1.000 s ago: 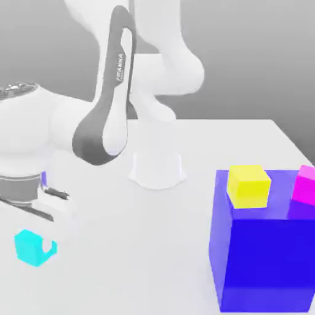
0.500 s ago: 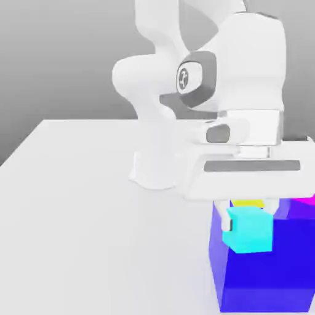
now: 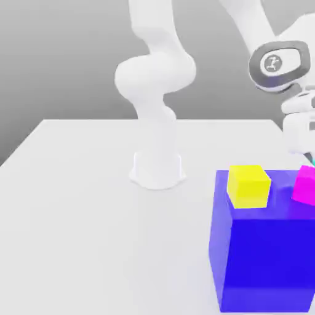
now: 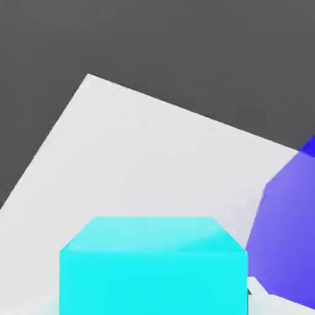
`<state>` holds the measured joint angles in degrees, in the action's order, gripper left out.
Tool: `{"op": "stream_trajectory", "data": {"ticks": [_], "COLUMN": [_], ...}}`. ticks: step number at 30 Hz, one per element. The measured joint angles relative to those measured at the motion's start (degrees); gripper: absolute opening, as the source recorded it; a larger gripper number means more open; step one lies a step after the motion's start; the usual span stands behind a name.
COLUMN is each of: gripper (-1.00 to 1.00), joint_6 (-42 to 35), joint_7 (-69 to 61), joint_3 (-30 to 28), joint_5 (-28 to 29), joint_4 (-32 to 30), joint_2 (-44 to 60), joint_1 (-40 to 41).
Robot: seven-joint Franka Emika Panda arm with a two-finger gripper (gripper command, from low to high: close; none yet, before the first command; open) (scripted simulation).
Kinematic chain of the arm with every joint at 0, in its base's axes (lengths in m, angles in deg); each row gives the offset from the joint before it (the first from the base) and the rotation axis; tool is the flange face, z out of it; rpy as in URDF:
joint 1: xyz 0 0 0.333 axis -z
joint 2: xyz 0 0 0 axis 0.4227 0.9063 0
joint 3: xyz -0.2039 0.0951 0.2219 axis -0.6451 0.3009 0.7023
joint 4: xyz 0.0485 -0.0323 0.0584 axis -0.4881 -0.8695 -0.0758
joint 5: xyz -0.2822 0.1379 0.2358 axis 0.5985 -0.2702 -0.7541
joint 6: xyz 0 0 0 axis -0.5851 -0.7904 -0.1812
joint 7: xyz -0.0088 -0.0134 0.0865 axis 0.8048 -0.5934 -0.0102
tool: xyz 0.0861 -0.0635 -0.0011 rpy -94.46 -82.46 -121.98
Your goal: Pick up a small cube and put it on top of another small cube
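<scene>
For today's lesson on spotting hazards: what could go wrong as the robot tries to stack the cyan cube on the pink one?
1. The pink cube sits near the blue block's edge; a nudge could push it off.
2. The yellow cube stands close by and might get bumped.
3. The cyan cube could land off-centre and topple.

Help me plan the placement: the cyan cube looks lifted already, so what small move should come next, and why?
Probably ease the cyan cube sideways until it hangs squarely over the magenta cube, then lower. In the hand view it sits close before the camera, off the table, while the magenta cube rests on the big blue block beside the yellow cube.
</scene>
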<state>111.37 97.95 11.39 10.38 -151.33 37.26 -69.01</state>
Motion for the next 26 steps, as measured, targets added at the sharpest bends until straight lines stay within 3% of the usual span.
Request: {"op": "stream_trajectory", "data": {"ticks": [7,13,14,21,26], "gripper": [-1.00,-1.00,1.00,1.00,1.00], "joint_6": [-6.93,0.97,2.87,3.25,-4.94], "joint_7": [4.88,5.78,6.04,6.05,5.49], "joint_3": [-3.13,-3.63,-3.79,-3.79,-3.71], "joint_5": [-17.19,-19.59,-19.28,-19.27,-20.07], "joint_4": [-2.11,-1.65,-1.57,-1.55,-1.93], "joint_2": [2.44,12.44,14.45,14.94,6.38], "joint_1": [0.27,0.98,0.91,0.92,0.72]}}
